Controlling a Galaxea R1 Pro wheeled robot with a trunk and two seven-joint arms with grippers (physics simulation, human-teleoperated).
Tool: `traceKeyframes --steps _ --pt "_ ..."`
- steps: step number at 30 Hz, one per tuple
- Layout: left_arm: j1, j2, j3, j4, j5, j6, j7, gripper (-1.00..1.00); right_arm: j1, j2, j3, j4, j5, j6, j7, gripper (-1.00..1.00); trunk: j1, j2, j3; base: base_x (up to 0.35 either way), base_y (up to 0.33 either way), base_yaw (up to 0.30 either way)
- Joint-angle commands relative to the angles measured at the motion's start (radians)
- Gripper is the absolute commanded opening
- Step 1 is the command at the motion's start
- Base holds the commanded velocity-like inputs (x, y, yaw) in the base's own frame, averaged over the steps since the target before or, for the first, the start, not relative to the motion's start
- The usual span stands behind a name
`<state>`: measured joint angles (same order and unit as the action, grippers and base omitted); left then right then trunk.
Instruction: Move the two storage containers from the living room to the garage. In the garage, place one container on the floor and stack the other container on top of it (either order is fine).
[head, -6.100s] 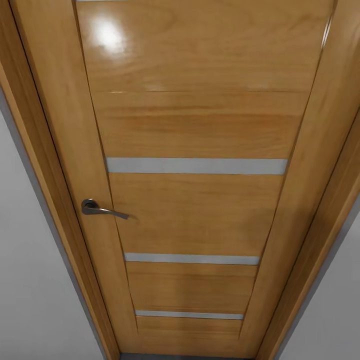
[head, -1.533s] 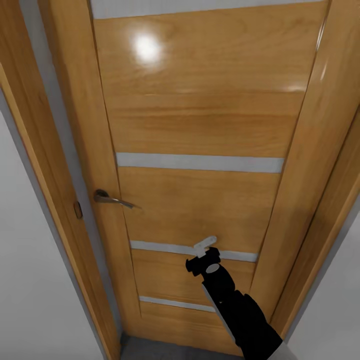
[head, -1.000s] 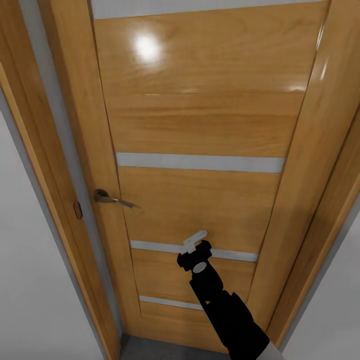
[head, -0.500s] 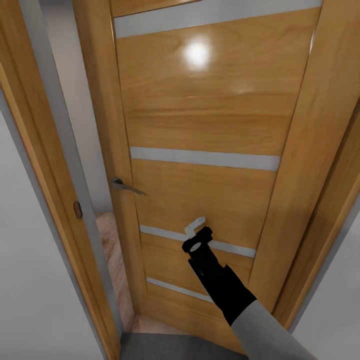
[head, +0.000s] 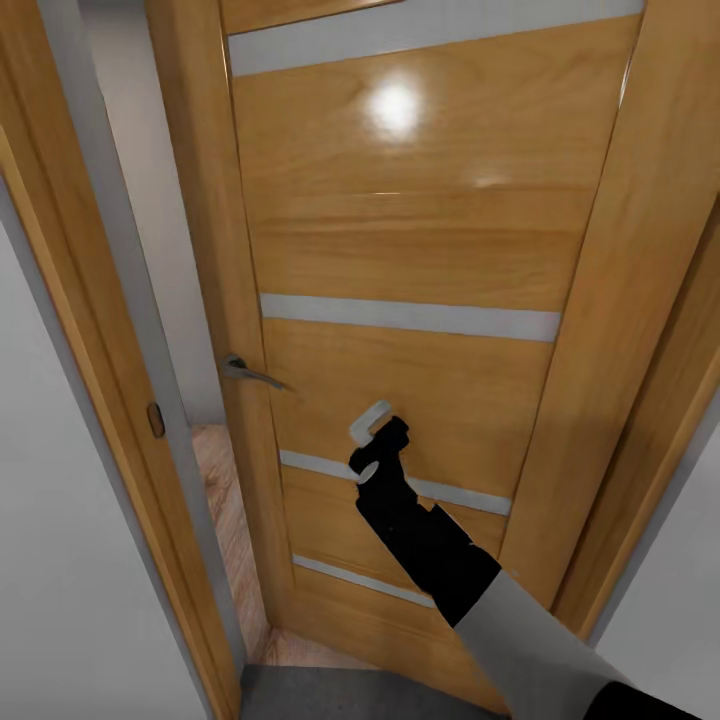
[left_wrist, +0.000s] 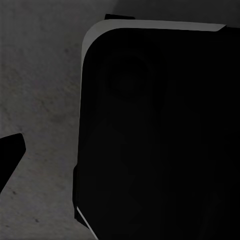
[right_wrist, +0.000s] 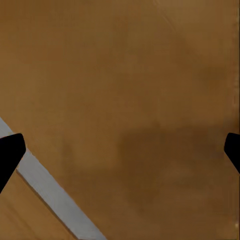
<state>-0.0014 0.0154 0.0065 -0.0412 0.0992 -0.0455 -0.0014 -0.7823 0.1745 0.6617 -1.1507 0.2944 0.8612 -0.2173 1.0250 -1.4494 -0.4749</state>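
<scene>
Here:
- The door (head: 400, 250), honey-coloured wood with grey stripes (head: 410, 316), stood ajar, with a gap open along its handle edge.
- The door handle (head: 250, 373), a metal lever, sat on the door's edge beside that gap.
- The right end effector (head: 370, 425) was up against the door's lower middle panel, between two stripes, on a black arm (head: 425, 545). Whether it touched the door I could not tell.
- In the right wrist view, its fingertips (right_wrist: 10, 150) sat far apart at the two edges, so it was spread, with nothing between them but door wood and one stripe.
- The left end effector's fingertip (left_wrist: 10, 155) hung over the floor (left_wrist: 40, 100), next to a big black body (left_wrist: 160, 135). I could not tell whether it was spread or closed.
- The floor, dark grey concrete, showed at the door's foot on the robot's side.
- Light wood plank flooring (head: 225, 500) lay beyond the door, seen through the gap.
- The door frame (head: 110, 300) and a grey-white wall (head: 60, 600) flanked the door on the handle side.
</scene>
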Motion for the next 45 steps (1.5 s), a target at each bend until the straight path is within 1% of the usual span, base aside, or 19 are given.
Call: traceKeyframes --steps 1,3,6,11,15,20,26,29,30,31,32,33,35,39,45 --pt "0.0 0.0 0.0 0.0 0.01 -0.002 0.0 1.0 -0.028 0.0 0.002 0.02 -0.006 0.006 -0.006 1.0 0.0 -0.001 -0.001 0.0 0.0 0.0" --pt "0.0 0.0 0.0 0.0 0.011 -0.002 0.0 1.0 -0.052 0.0 0.002 0.045 -0.007 0.005 -0.007 1.0 0.0 -0.001 -0.001 0.0 0.0 0.0" --pt "0.0 0.0 0.0 0.0 0.011 -0.002 0.0 1.0 -0.111 0.0 0.003 0.12 -0.02 -0.003 -0.007 1.0 0.0 -0.001 -0.001 0.0 0.0 0.0" --pt "0.0 0.0 0.0 0.0 0.011 -0.002 0.0 1.0 -0.189 0.0 0.003 0.2 -0.07 -0.008 -0.007 1.0 0.0 -0.001 -0.001 0.0 0.0 0.0" --pt "0.0 0.0 0.0 0.0 0.011 -0.002 0.0 1.0 -0.254 0.0 0.003 0.297 -0.1 -0.033 -0.008 1.0 0.0 -0.001 -0.001 0.0 0.0 0.0" --pt "0.0 0.0 0.0 0.0 0.011 -0.002 0.0 1.0 -0.309 0.0 -0.001 0.405 -0.108 -0.076 -0.009 1.0 0.0 -0.001 -0.001 0.0 0.0 0.0" --pt "0.0 0.0 0.0 0.0 0.011 -0.002 0.0 1.0 -0.342 0.0 -0.008 0.471 -0.109 -0.094 -0.01 1.0 0.0 -0.001 -0.001 0.0 0.0 0.0" --pt "0.0 0.0 0.0 0.0 0.011 -0.002 0.0 1.0 -0.382 0.0 -0.021 0.55 -0.116 -0.129 -0.011 1.0 0.0 -0.001 -0.001 0.0 0.0 0.0" --pt "0.0 0.0 0.0 0.0 0.011 -0.002 0.0 1.0 -0.396 0.0 -0.024 0.58 -0.132 -0.145 -0.012 1.0 0.0 -0.001 -0.001 0.0 0.0 0.0" --pt "0.0 0.0 0.0 0.0 0.011 -0.002 0.0 1.0 -0.431 0.0 -0.027 0.649 -0.212 -0.178 -0.026 1.0 0.0 -0.001 -0.001 0.0 0.0 0.0" --pt "0.0 0.0 0.0 0.0 0.011 -0.002 0.0 1.0 -0.436 0.0 -0.027 0.659 -0.23 -0.182 -0.032 1.0 0.0 -0.001 -0.001 0.0 0.0 0.0" --pt "0.0 0.0 0.0 0.0 0.011 -0.002 0.0 1.0 -0.443 0.0 -0.027 0.675 -0.26 -0.19 -0.048 1.0 0.0 -0.001 -0.001 0.0 0.0 0.0" --pt "0.0 0.0 0.0 0.0 0.011 -0.002 0.0 1.0 -0.452 0.0 -0.028 0.692 -0.302 -0.199 -0.082 1.0 0.0 -0.001 -0.001 0.0 0.0 0.0" --pt "0.0 0.0 0.0 0.0 0.011 -0.002 0.0 1.0 -0.455 0.0 -0.028 0.698 -0.317 -0.202 -0.097 1.0 0.0 -0.001 -0.001 0.0 0.0 0.0" --pt "0.0 0.0 0.0 0.0 0.011 -0.002 0.0 1.0 -0.456 0.0 -0.028 0.689 -0.318 -0.198 -0.102 1.0 0.0 -0.001 -0.001 0.0 0.0 0.0"
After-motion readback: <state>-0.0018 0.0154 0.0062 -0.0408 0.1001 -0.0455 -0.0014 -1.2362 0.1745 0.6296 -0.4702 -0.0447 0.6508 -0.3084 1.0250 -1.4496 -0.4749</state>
